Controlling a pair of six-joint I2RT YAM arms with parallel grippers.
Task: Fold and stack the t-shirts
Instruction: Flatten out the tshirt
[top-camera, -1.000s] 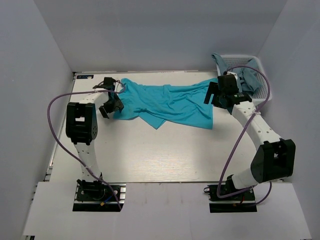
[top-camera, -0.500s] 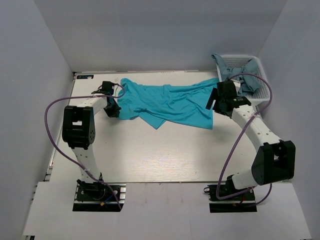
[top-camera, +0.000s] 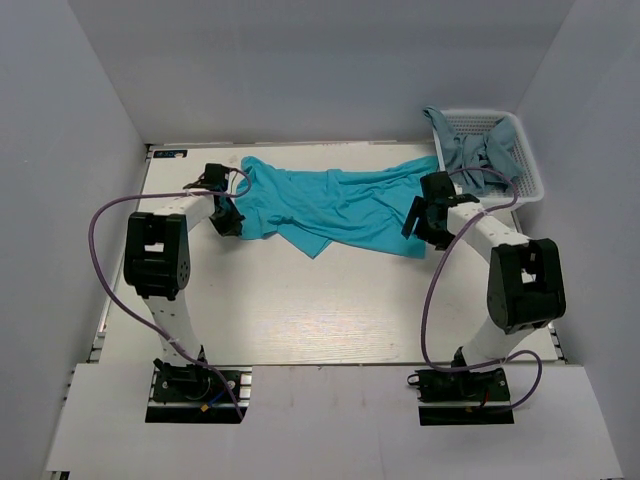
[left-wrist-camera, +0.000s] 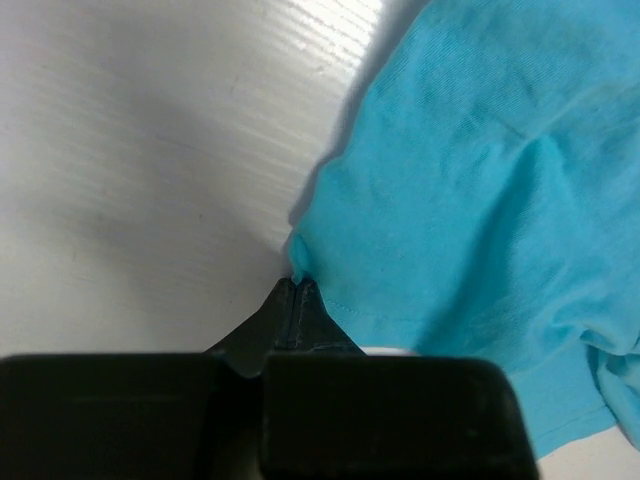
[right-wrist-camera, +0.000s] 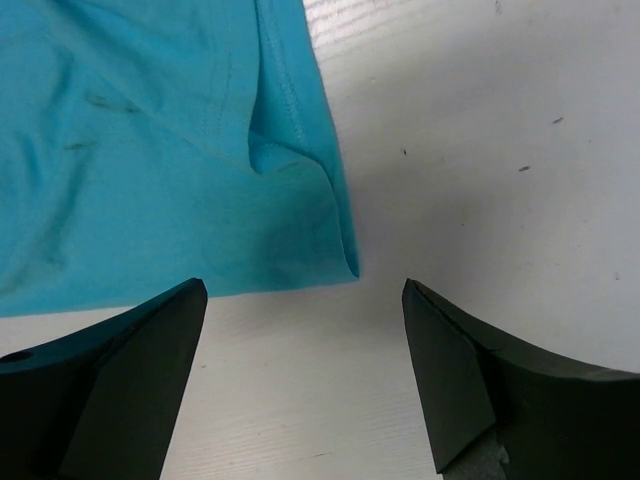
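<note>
Movement on the right side is standing out: the right end effector is swinging away from the white basket and is now hovering, fingers apart, over the near right corner of the turquoise t-shirt, which is lying rumpled across the far part of the table. The left end effector is staying clamped on the shirt's left edge. With one side pinched and the other being approached, spreading for the first fold is looking close. That basket is holding the grey-blue t-shirts, one draping over its rim.
</note>
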